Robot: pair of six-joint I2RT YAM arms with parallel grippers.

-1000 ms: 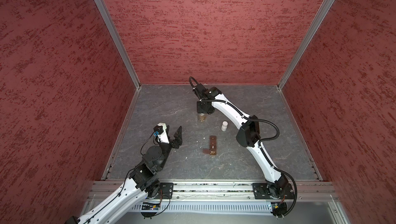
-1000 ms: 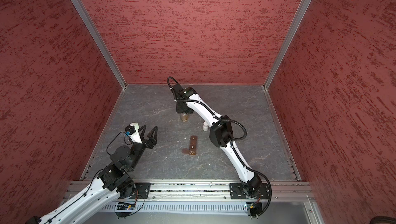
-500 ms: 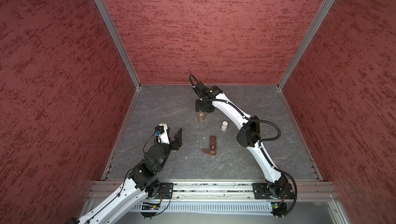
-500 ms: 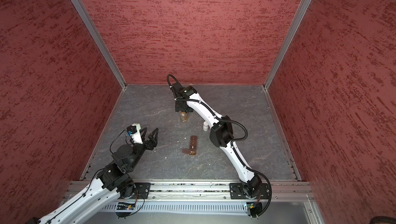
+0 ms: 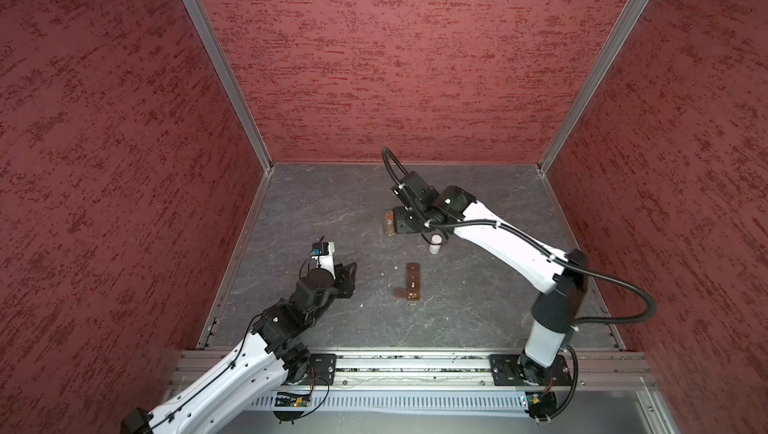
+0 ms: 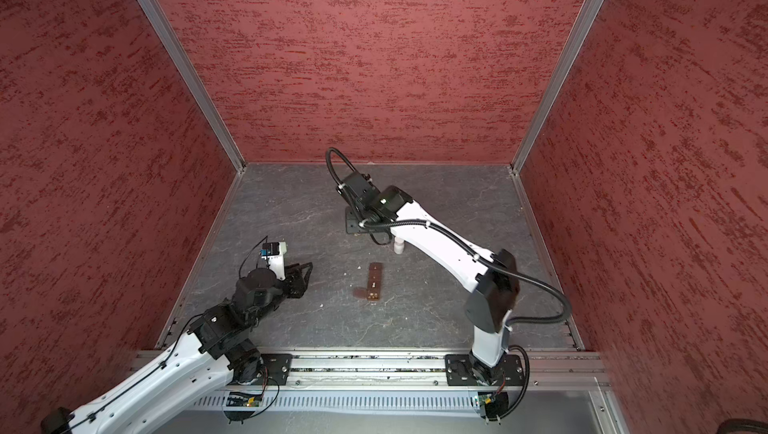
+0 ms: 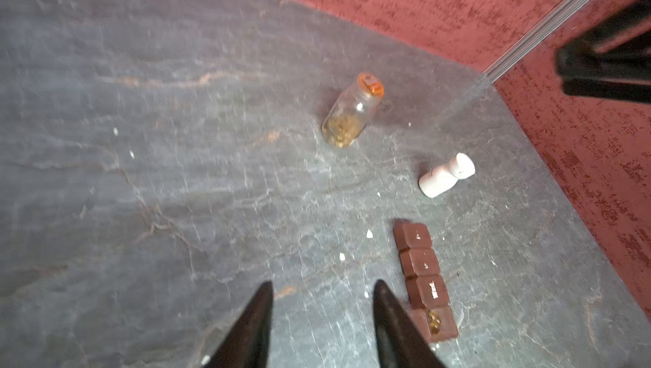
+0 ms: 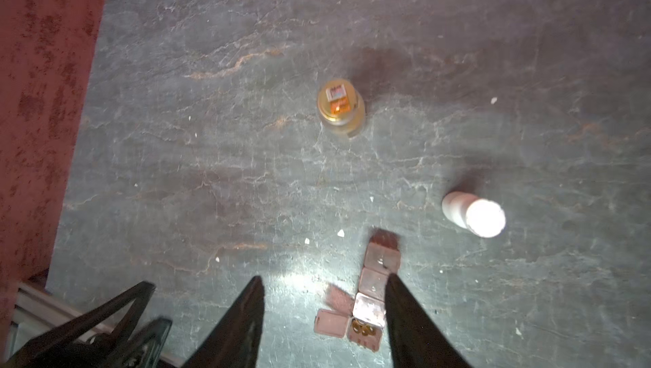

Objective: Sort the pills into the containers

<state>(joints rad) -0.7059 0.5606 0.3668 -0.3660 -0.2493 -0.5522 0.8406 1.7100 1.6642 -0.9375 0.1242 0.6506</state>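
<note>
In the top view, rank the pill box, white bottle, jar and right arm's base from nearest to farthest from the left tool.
1. Pill box, close beside the left tool.
2. Jar, farther back.
3. White bottle, also farther back.
4. Right arm's base, opposite side, at the front.

This place looks like a robotics lab, a closed test cell. Three walls (image 5: 395,58) with a rough red texture stand around it, and aluminium profiles (image 5: 224,66) join them in the corners. The desk (image 5: 332,211) has a grey, stone-like surface. Along its front edge runs a metal rail (image 5: 415,363), where two white and black robot arms are bolted, the left arm (image 5: 232,373) and the right arm (image 5: 498,236). Black cables (image 5: 611,320) and a bare circuit board (image 5: 291,400) hang near it.
</note>
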